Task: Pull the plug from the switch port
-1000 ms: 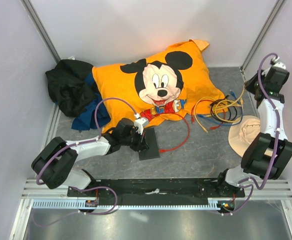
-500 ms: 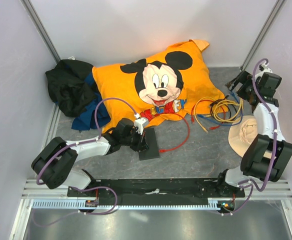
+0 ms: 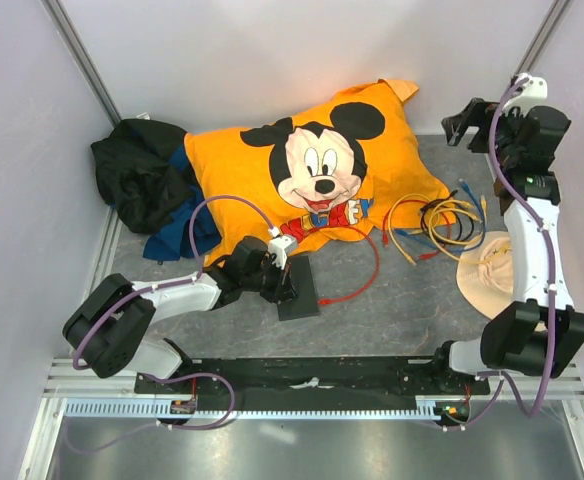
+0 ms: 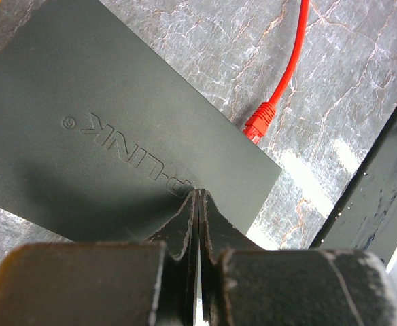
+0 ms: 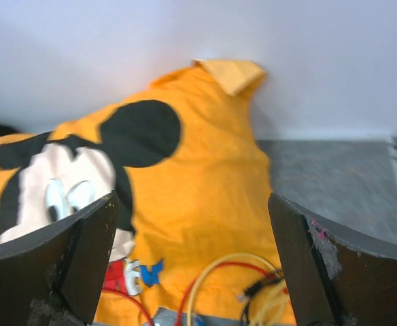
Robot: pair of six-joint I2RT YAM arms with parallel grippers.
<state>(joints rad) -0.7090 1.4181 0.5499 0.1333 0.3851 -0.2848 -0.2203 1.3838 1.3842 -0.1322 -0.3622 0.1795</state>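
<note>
Status: switch point(image 3: 299, 288) sits at 6 o'clock of bench point(image 3: 412, 310) centre, with the red plug point(image 4: 258, 127) seated in a port on its 3 o'clock edge. Your left end effector point(image 4: 198, 197) is clenched and empty, tips on the switch lid: use it as the hold-down. Your right end effector point(image 3: 467, 118) is released, empty, up at 2 o'clock. Bring it low, pinch the plug body, not the red cable point(image 3: 357, 275), and pull straight toward 3 o'clock.

Grey tabletop point(image 3: 402, 310) with switch point(image 3: 305, 292), red cable point(image 4: 290, 70), orange pillow point(image 3: 312, 170), black cloth point(image 3: 137, 175), hat point(image 3: 487, 270)
</note>
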